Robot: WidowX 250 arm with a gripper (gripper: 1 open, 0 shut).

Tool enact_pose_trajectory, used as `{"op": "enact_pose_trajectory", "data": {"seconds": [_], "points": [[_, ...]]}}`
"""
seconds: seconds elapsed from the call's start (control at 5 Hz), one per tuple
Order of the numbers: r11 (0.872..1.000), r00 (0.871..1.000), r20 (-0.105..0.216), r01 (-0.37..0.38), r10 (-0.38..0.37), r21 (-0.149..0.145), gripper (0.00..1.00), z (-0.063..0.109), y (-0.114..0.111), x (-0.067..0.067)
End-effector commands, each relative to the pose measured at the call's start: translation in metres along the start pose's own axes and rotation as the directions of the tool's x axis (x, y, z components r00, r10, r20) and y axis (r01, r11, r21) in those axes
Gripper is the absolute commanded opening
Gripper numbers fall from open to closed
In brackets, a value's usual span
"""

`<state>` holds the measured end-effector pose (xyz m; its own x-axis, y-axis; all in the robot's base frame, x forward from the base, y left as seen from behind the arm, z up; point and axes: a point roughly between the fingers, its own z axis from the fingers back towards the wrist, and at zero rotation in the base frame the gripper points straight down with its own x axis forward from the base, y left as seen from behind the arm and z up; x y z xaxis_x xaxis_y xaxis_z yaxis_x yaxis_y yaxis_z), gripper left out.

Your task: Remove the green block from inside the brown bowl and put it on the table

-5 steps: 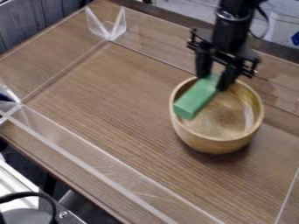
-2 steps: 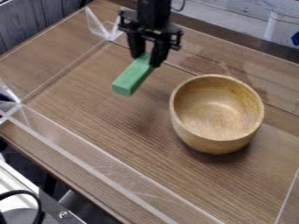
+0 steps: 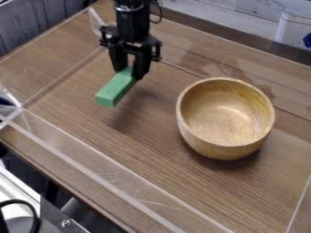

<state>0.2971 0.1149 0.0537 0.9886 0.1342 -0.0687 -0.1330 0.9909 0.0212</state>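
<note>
My gripper (image 3: 130,73) points straight down over the left-centre of the table (image 3: 73,86), shut on the upper end of the green block (image 3: 113,90). The bright green bar hangs slanted from the fingers, its lower end close to the wood; I cannot tell whether it touches. The brown bowl (image 3: 226,116), round, light wood with a thick rim, stands to the right of the gripper, well apart from it, and its inside shows only bare wood.
Low clear acrylic walls (image 3: 49,136) border the tabletop at the front, left and back. A clear corner piece (image 3: 107,23) stands at the back just behind the arm. Dark equipment lies below the front edge.
The gripper has carried the green block up out of the bowl, leftward across the table and lower toward the wood. The bowl has stayed in place.
</note>
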Motion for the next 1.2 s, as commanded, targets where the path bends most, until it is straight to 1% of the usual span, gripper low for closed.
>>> {"op": "enact_pose_trajectory", "data": {"seconds": [0.0, 0.4, 1.0], "points": [[1.000, 0.999, 0.038, -0.007, 0.006, 0.028, 0.00, 0.010, 0.008, 0.006], [0.999, 0.996, 0.089, 0.010, -0.013, 0.038, 0.00, 0.001, 0.000, 0.006], [1.000, 0.998, 0.067, -0.016, 0.017, -0.017, 0.00, -0.002, -0.004, 0.014]]}}
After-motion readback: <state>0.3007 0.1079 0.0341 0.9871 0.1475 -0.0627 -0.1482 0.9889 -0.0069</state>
